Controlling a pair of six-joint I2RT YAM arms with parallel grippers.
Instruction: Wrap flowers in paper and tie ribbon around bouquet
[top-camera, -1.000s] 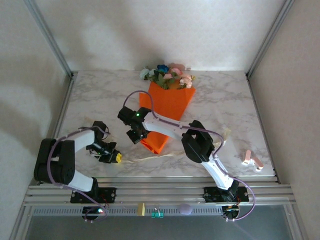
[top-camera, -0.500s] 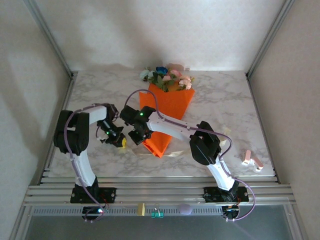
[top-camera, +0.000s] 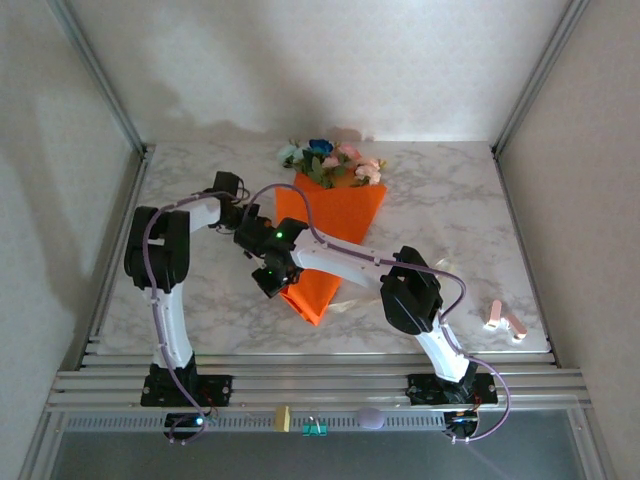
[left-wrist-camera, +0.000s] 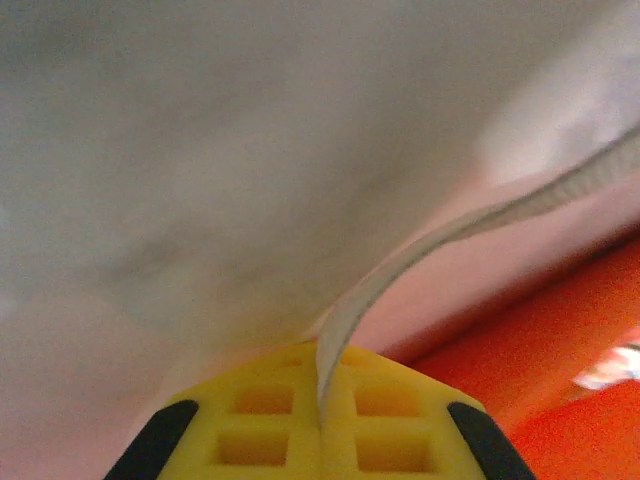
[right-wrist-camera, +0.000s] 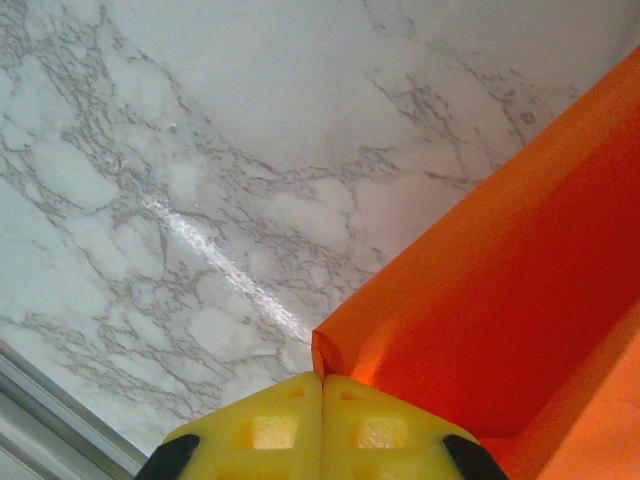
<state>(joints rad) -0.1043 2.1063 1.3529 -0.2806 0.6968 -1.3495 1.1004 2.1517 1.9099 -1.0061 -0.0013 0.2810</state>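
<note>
The bouquet lies on the marble table: an orange paper (top-camera: 338, 225) cone with the flowers (top-camera: 328, 162) at its far, wide end. In the right wrist view my right gripper (right-wrist-camera: 322, 378) is shut on a folded left edge of the paper (right-wrist-camera: 520, 260); from above, the right gripper (top-camera: 268, 282) sits at the cone's lower left side. The left gripper (left-wrist-camera: 322, 350) is shut on the cream ribbon (left-wrist-camera: 470, 225), which runs up and right from the pads. Seen from above, the left gripper (top-camera: 248, 216) is just left of the cone's upper part. A bit of ribbon (top-camera: 352, 306) shows right of the cone's tip.
Two small pink pieces (top-camera: 505, 318) lie near the table's right front corner. Metal frame posts (top-camera: 100, 75) rise at the back corners, and a rail (top-camera: 320, 375) borders the near edge. Bare marble (top-camera: 450, 200) lies right of the cone.
The left arm has swung from the front left of the table back to the cone's upper left, still shut on the ribbon. The right gripper stayed at the cone's left edge.
</note>
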